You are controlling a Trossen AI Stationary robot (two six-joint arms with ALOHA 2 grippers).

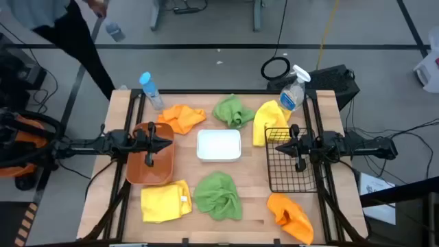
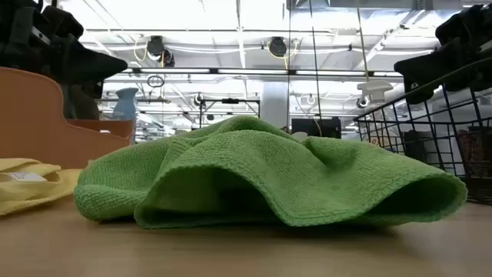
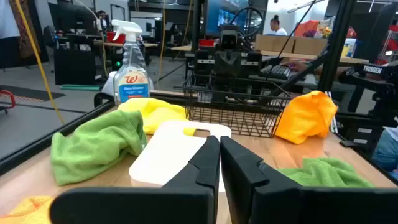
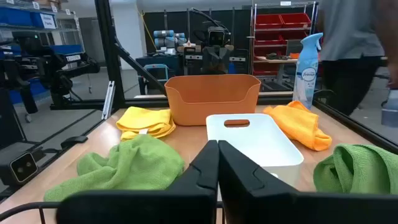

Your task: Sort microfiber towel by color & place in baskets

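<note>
Fuzzy microfiber towels lie loose on the desk, none sorted yet: a green one [image 1: 218, 195] and a yellow one [image 1: 165, 201] nearer the front edge, an orange one [image 1: 291, 216] at the front corner, and orange [image 1: 182, 118], green [image 1: 232, 110] and yellow [image 1: 268, 122] ones farther back. The left fingers [image 1: 168, 143] hover together, empty, over the orange-brown tub [image 1: 149, 171]; the right fingers [image 1: 280, 148] hover together, empty, over the black wire basket [image 1: 291, 173]. The white tub [image 1: 219, 145] sits between them. Risks: fingers snagging mesh, or a pinch dragging a folded cloth, since the far yellow towel touches the basket and sits just beside the spray bottle [image 1: 293, 92].
</note>
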